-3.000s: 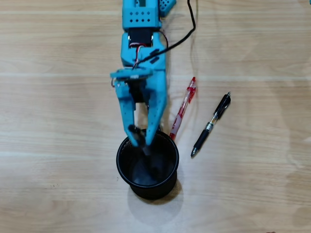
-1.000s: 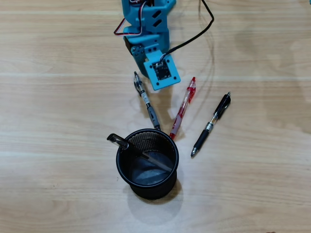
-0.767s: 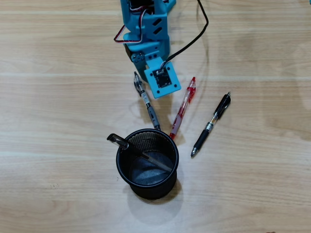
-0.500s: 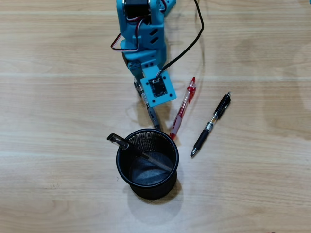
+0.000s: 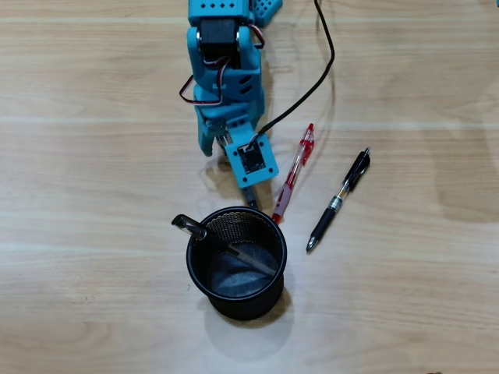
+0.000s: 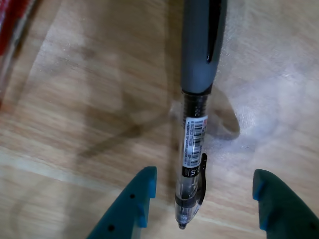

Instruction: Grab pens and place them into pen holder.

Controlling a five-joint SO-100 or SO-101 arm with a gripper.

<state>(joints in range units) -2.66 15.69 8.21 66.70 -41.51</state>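
- Teal two-finger gripper [image 6: 202, 199]: you see its two fingertips at the bottom of the wrist view, spread well apart and holding nothing. The left fingertip [image 6: 142, 191] is near the pen; the right one stands further off.
- Clear-barrelled pen with a grey rubber section [image 6: 197, 124]: it lies flat on the pale wooden table [image 6: 89, 99], between the open jaws, its clip end nearest you and its grip section running away beyond the tips. Judge it light, stiff and smooth, so apt to roll or slip. Close on the clear barrel near the label, across its width.
- Arm pose: in the overhead view the teal arm [image 5: 226, 86] reaches down the picture, wrist pitched steeply so the camera housing hides the fingers and most of this pen.
- Translucent red pen [image 5: 294, 173]: it lies just right of the gripper in the overhead view.
- Black pen with a silver band [image 5: 338, 199]: further right, well apart.
- Round black wire-mesh cup [image 5: 204, 274]: just beyond the gripper, already holding one dark pen [image 5: 222, 243] leaning across its rim.
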